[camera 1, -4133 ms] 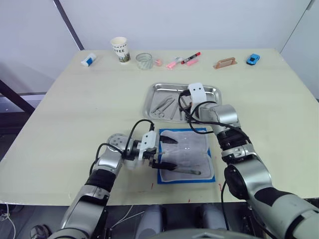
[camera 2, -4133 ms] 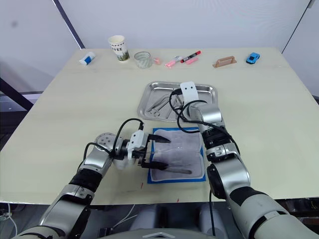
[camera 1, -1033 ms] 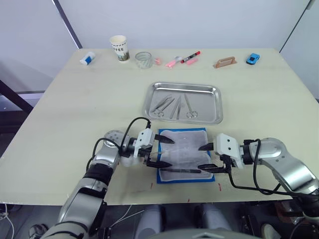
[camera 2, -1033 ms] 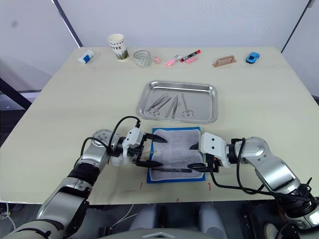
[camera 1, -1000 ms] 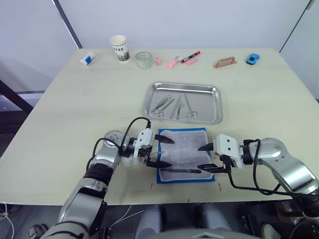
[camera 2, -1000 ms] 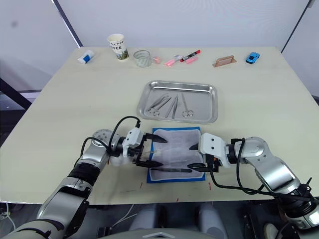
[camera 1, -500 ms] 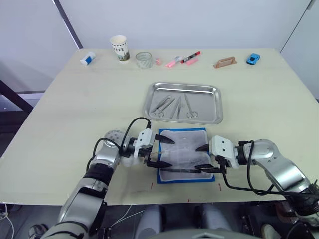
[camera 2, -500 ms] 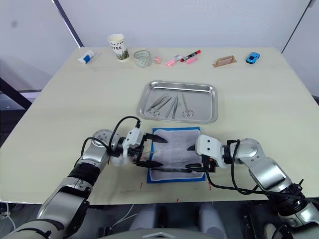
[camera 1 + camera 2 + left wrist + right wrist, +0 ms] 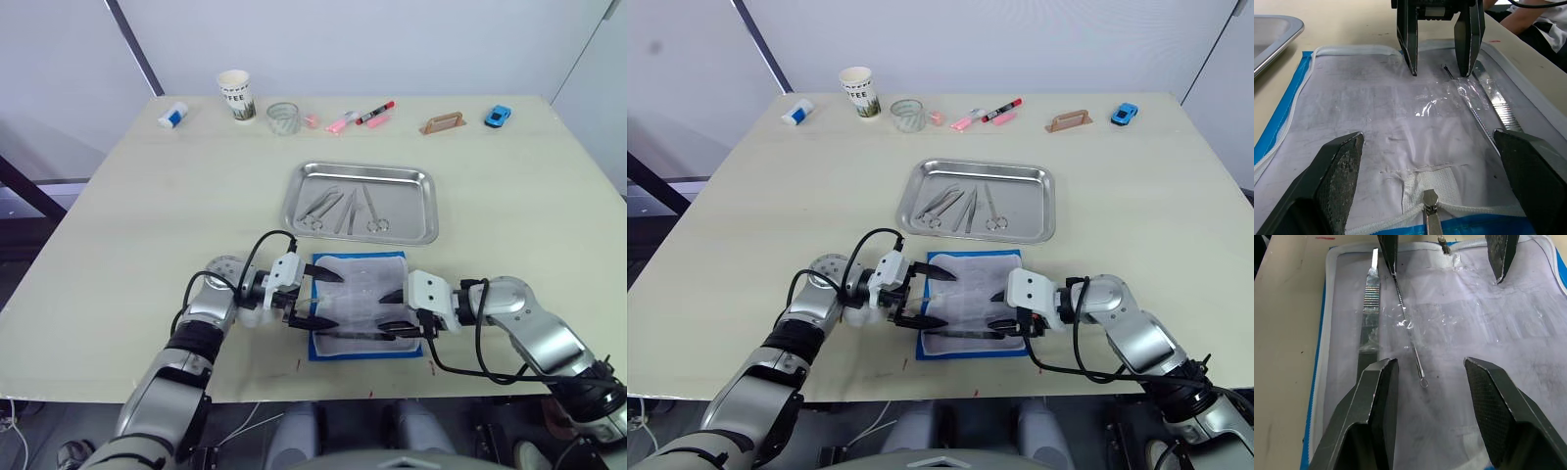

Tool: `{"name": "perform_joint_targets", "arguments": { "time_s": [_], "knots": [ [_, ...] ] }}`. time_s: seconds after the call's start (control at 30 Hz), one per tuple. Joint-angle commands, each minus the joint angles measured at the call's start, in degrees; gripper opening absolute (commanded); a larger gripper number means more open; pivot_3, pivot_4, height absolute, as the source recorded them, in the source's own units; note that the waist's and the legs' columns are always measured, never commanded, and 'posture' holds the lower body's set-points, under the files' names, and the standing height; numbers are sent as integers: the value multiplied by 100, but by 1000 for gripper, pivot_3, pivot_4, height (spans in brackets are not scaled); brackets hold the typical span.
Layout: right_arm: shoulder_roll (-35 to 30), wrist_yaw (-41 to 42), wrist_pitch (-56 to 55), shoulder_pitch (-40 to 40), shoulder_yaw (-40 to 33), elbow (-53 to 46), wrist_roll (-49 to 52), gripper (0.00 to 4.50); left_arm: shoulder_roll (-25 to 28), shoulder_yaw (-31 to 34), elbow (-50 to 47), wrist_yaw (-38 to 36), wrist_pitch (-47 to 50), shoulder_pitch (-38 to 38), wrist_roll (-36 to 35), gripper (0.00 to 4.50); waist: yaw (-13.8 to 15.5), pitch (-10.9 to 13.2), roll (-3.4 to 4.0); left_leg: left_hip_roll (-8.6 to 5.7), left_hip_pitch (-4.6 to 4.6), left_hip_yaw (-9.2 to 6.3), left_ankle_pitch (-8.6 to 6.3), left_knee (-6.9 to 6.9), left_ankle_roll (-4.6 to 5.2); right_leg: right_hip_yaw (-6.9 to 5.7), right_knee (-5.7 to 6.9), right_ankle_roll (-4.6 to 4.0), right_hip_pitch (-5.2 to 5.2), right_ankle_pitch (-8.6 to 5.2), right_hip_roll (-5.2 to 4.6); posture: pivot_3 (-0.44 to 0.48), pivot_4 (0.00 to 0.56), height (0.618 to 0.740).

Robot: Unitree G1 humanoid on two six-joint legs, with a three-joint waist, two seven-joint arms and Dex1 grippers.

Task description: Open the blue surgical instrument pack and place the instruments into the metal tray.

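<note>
Since half a second ago, the right hand (image 9: 395, 311) has been brought further in over the blue surgical instrument pack (image 9: 362, 303), its two black fingers spread wide above the pack's right half. Opposite it, the left hand (image 9: 313, 300) has kept its place at the pack's left edge, fingers likewise spread, with nothing pinched by either.

The pack lies unzipped and flat on the tabletop (image 9: 147, 225), just in front of the metal tray (image 9: 361, 202), pale lining upward. Two instruments are left in it: a flat scalpel handle (image 9: 1369, 298) near the front edge and a thin wire-like probe (image 9: 1409, 340) beside it, the probe seemingly under a glossy film. Both are judged light, rigid and slippery, lying almost flush on soft fabric that is likely to bunch or lift when pinched. The handle's ribbed section is probably the best place for a grip; the probe is so thin that it may roll or slip from blunt fingertips.

Several ring-handled forceps (image 9: 337, 210) are already laid in the tray's left half, with free room to the right. Nothing stands between pack and tray. Well apart, along the far edge, are a paper cup (image 9: 235, 96), a glass (image 9: 282, 118), markers (image 9: 361, 117), a wooden handle block (image 9: 443, 123) and a small blue toy car (image 9: 498, 116).
</note>
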Motion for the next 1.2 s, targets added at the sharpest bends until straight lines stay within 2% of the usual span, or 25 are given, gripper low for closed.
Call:
{"name": "perform_joint_targets", "arguments": {
  "time_s": [0.03,0.1,0.13,0.2,0.27,0.53,1.2],
  "knots": [
    [16,-1,-74,-31,73,-44,-93,2427,-16,-146,286,-283,-5,159,151,4500,-1,-1,0,0,0,0,0,0,0,0,0,0,0,0,0,0,150,740],
    [34,6,-61,-15,131,-42,-142,2427,-17,-146,293,-274,-4,151,157,4500,-1,-1,0,0,4,0,0,0,0,0,0,0,4,0,0,0,150,740],
    [41,12,-46,-12,149,-43,-157,1900,-18,-146,295,-272,-2,148,159,4500,-2,-1,0,0,5,0,0,0,0,0,0,0,5,0,0,0,150,740],
    [48,20,-20,-15,217,-19,-226,1165,-20,-147,299,-267,-1,147,162,4500,-4,-1,0,0,7,0,0,0,0,0,0,0,8,0,1,0,150,740],
    [43,15,-21,-20,267,13,-281,16,-21,-148,305,-264,-6,149,166,4500,-5,-2,-2,0,14,0,0,0,0,0,0,0,14,0,1,0,150,740],
    [-43,45,-8,-29,232,5,-320,16,-49,-155,324,-233,-18,142,180,4500,-3,-3,-2,1,19,-1,0,0,0,-1,0,-1,21,-1,1,0,150,740],
    [-778,89,985,-98,-70,-1041,-68,16,-97,-153,461,-197,-116,104,263,4500,20,-4,3,-1,18,-2,0,1,0,-2,-2,-1,22,-1,-2,0,150,740]
  ]
}}
